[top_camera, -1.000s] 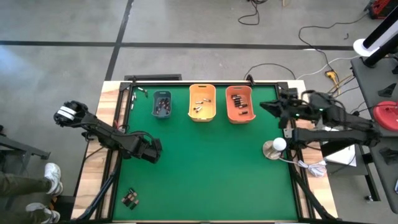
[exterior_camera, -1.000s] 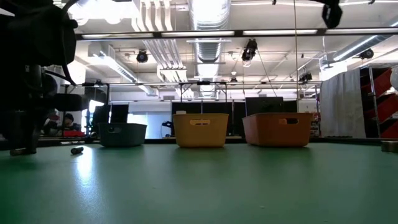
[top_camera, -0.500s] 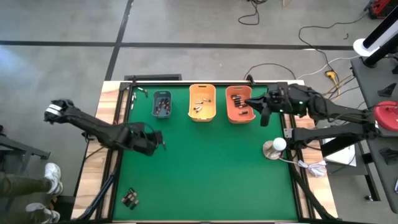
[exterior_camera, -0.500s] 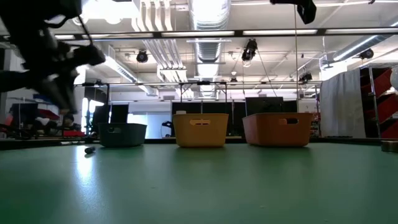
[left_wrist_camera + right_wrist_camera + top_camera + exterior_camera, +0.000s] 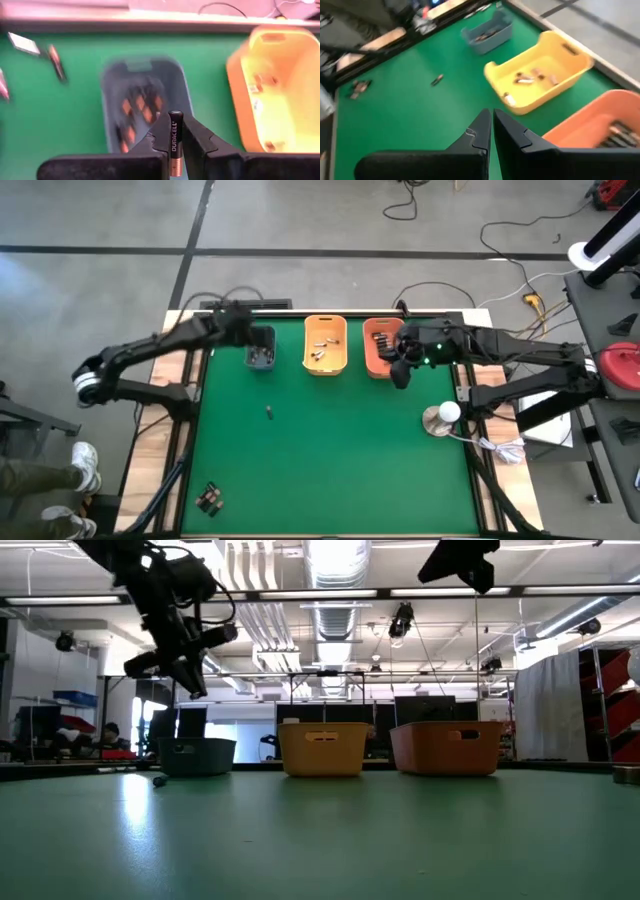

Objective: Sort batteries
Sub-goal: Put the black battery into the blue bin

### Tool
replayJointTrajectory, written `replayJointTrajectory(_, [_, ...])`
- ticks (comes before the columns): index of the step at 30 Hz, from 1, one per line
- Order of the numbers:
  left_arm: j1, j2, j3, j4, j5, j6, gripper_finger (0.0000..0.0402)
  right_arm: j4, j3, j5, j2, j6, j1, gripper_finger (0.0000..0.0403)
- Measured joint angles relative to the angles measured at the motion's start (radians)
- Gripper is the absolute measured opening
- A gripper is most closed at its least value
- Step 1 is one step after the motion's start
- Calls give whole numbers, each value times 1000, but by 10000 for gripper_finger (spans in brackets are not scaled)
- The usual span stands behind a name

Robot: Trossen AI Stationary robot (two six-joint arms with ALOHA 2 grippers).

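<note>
My left gripper [image 5: 175, 150] is clamped on a black-and-copper Duracell battery [image 5: 175, 142], held upright between the fingers and hanging above the grey-blue bin [image 5: 142, 100], which already holds several cells. From above I see that gripper [image 5: 255, 337] at the far left of the green table [image 5: 330, 460], over that bin [image 5: 260, 348]. One loose battery [image 5: 269, 413] lies on the mat, well apart from the bins, and a small cluster of batteries [image 5: 209, 497] sits near the front left corner. The yellow bin [image 5: 325, 344] in the middle has a few light cells in it, and the orange bin [image 5: 380, 345] holds darker ones. My right gripper [image 5: 492, 132] has its fingers pressed together with nothing between them; it hovers at the near edge of the orange bin [image 5: 402, 365].
</note>
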Motion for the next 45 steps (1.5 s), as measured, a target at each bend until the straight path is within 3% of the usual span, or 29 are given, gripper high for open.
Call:
replayJointTrajectory(3, [78, 81, 72, 2, 24, 128, 6, -7, 12, 14, 28, 32, 79, 13])
replayJointTrajectory(8, [91, 242, 146, 8, 23, 196, 5, -4, 8, 142, 88, 138, 219, 13])
replayJointTrajectory(18, [143, 472, 233, -25, 12, 227, 21, -15, 39, 154, 153, 320, 435, 13])
replayJointTrajectory(23, [145, 490, 253, -31, 12, 225, 14, -24, 40, 199, 151, 384, 470, 13])
replayJointTrajectory(29, [135, 488, 228, -128, 11, 225, 8, -23, 33, 208, 151, 369, 467, 13])
replayJointTrajectory(34, [119, 487, 177, -115, 12, 205, 9, -23, 32, 208, 151, 348, 450, 13])
replayJointTrajectory(45, [109, 500, 170, -95, 24, 182, 56, -19, 33, 208, 151, 369, 450, 13])
